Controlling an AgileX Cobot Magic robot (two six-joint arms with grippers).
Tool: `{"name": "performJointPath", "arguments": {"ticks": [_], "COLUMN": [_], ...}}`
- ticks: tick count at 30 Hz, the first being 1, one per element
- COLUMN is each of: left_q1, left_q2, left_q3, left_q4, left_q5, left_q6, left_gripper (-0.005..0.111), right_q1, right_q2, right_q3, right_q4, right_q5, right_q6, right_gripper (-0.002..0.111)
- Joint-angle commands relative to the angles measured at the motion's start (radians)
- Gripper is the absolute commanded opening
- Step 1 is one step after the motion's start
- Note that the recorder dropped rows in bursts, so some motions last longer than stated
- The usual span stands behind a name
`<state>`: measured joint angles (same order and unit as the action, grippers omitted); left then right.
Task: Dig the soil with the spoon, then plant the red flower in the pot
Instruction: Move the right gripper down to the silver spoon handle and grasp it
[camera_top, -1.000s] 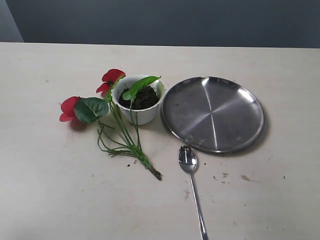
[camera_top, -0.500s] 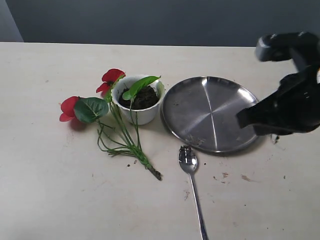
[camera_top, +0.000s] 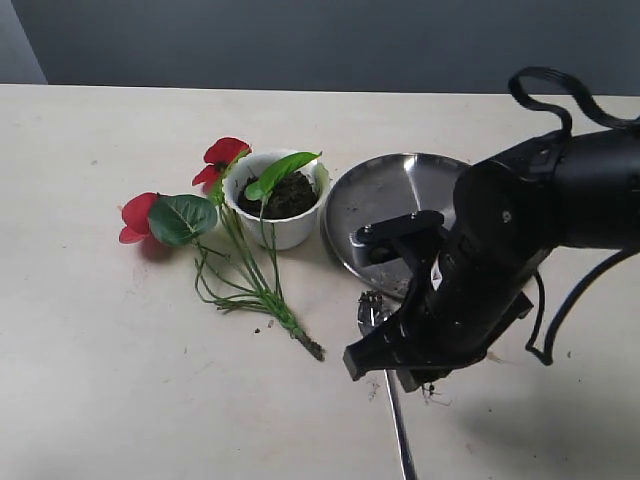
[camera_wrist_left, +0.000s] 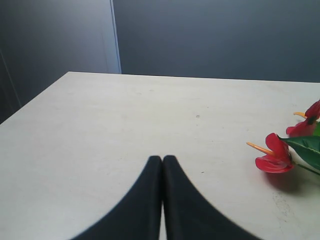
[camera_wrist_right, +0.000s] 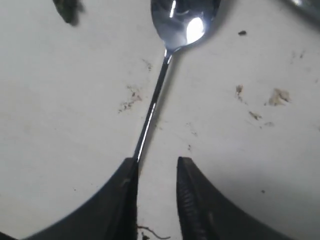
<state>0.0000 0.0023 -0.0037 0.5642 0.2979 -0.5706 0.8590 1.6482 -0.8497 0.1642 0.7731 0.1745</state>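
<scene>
The spoon (camera_top: 401, 440) lies on the table in front of the plate, its bowl (camera_wrist_right: 184, 19) flecked with dirt. My right gripper (camera_wrist_right: 157, 163) hovers low over the handle (camera_wrist_right: 154, 102), open, and the handle runs in along the inner edge of one finger. The right arm (camera_top: 490, 260) hides part of the spoon in the exterior view. The white pot (camera_top: 287, 233) holds dark soil (camera_top: 288, 198). The red flower (camera_top: 224, 152) lies on the table against the pot, one leaf draped over the soil. My left gripper (camera_wrist_left: 162, 159) is shut and empty, well short of a bloom (camera_wrist_left: 272, 158).
A large round steel plate (camera_top: 395, 195) sits right of the pot, partly covered by the right arm. Soil crumbs (camera_wrist_right: 278, 96) dot the table near the spoon. The flower's dark stem base (camera_top: 311, 347) lies just left of the spoon bowl.
The right arm has swung in from the right and come down over the spoon. Its jaws have opened. Spoon, flower and pot have not moved.
</scene>
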Motion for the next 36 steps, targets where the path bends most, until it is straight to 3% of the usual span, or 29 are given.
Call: {"name": "performJointPath", "arguments": {"ticks": [1, 13, 19, 36], "left_q1": [0.000, 0.000, 0.000, 0.000], "left_q2": [-0.002, -0.002, -0.002, -0.002], "left_q3": [0.004, 0.004, 0.004, 0.004], "left_q4": [0.002, 0.002, 0.002, 0.002], "left_q5": [-0.007, -0.007, -0.007, -0.007], "left_q6": [-0.002, -0.002, -0.002, -0.002], "left_gripper": [0.000, 0.000, 0.000, 0.000], "right_q1": [0.022, 0.070, 0.070, 0.070], "right_q2": [0.033, 0.102, 0.138, 0.251], "right_q3": [0.000, 0.000, 0.000, 0.000], "right_q4": [0.048, 0.039, -0.067, -0.005], "right_q5": [-0.055, -0.119, -0.108, -0.122], "right_q6": [-0.001, 0.025, 0.136, 0.138], "right_gripper": [0.032, 0.032, 0.032, 0.030]}}
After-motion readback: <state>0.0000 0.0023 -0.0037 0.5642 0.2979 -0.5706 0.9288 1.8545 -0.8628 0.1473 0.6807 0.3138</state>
